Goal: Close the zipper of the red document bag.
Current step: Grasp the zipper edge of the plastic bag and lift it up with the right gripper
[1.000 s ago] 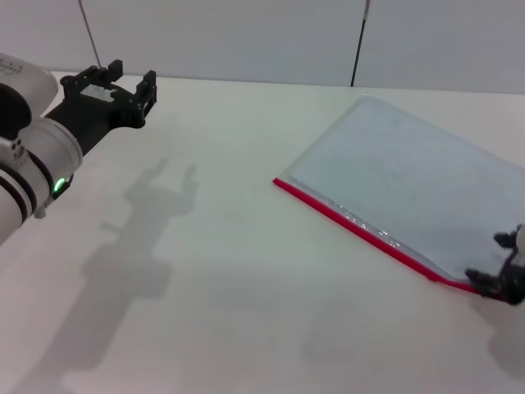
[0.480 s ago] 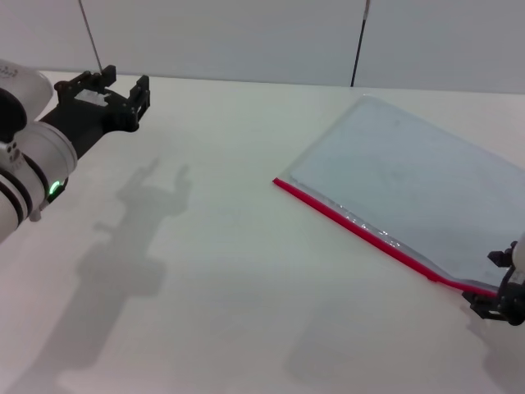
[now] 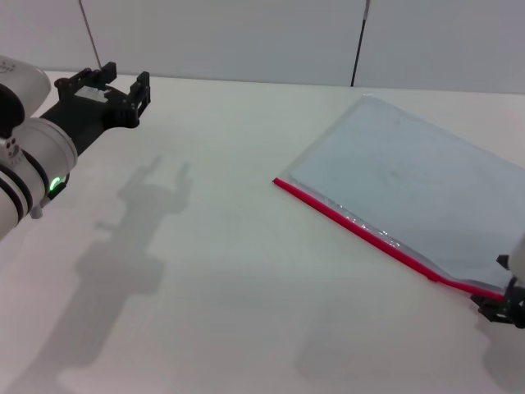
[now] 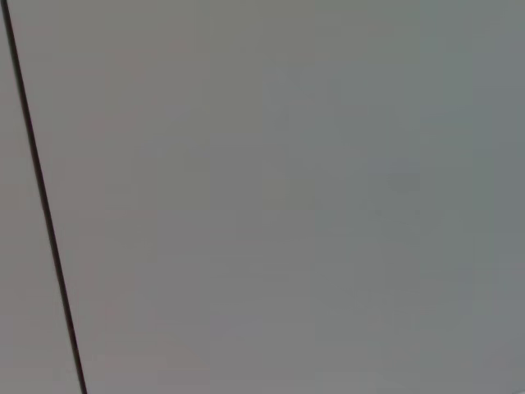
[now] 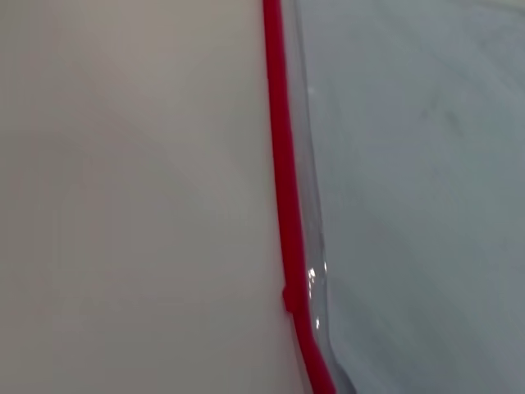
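Note:
The red document bag [image 3: 410, 172] lies flat on the white table at the right, translucent pale blue-grey. Its zipper [image 3: 361, 226] is the red strip along the long edge nearest me. The right wrist view shows the zipper [image 5: 283, 189] close up beside the bag's plastic [image 5: 410, 164], with a small red nub low on the strip. My right gripper [image 3: 502, 309] sits at the right edge of the head view, with its fingers either side of the zipper's near end, and partly cut off. My left gripper [image 3: 121, 80] hovers open at the far left, well away from the bag.
The white table [image 3: 230, 271] stretches bare between the two arms. A grey wall stands behind it, with a black vertical line [image 3: 358, 41] and a thin rod [image 3: 90, 33] against it. The left wrist view shows only grey wall and a dark line [image 4: 41, 205].
My right gripper has slid down and to the right, so its fingers now straddle the zipper's near end. The left gripper drew back slightly to the left. The bag has not moved.

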Robot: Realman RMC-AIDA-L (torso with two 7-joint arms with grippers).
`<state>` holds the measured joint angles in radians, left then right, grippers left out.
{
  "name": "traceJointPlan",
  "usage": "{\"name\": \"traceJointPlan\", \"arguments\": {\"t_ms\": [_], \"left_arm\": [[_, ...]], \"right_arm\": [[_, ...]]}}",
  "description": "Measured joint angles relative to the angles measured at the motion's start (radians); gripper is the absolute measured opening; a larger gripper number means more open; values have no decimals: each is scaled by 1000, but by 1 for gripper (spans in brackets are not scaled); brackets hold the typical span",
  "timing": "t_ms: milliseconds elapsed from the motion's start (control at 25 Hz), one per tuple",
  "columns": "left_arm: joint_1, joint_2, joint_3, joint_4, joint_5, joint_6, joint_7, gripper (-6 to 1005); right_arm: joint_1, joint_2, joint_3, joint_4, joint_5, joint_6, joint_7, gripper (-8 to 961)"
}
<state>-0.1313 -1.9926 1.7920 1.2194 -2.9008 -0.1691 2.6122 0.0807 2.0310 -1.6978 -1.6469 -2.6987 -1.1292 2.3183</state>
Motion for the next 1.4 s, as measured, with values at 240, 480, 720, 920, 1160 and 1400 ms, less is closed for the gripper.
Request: {"name": "traceJointPlan", "arguments": {"t_ms": [240, 480, 720, 920, 1160, 1400], "left_arm": [[-4, -3, 0, -1, 0, 2, 0, 478], [-9, -5, -5, -13, 0, 0, 0, 478], [-11, -8, -8, -15, 1, -1, 0, 478], [-11, -8, -8, -16, 1, -1, 0, 477], [-11, -9, -8, -22, 2, -1, 0, 477], [-11, -9, -8, -23, 2, -1, 0, 477]], "right_arm": [[24, 0, -21, 45, -58, 9, 44, 665], [38, 0, -28, 59, -65, 37, 59, 663], [50, 0, -30, 80, -87, 64, 82, 654], [78, 0, -35, 114, -87, 67, 82, 631], [87, 0, -38, 124, -87, 84, 82, 559], [87, 0, -34, 124, -87, 94, 84, 553]]}}
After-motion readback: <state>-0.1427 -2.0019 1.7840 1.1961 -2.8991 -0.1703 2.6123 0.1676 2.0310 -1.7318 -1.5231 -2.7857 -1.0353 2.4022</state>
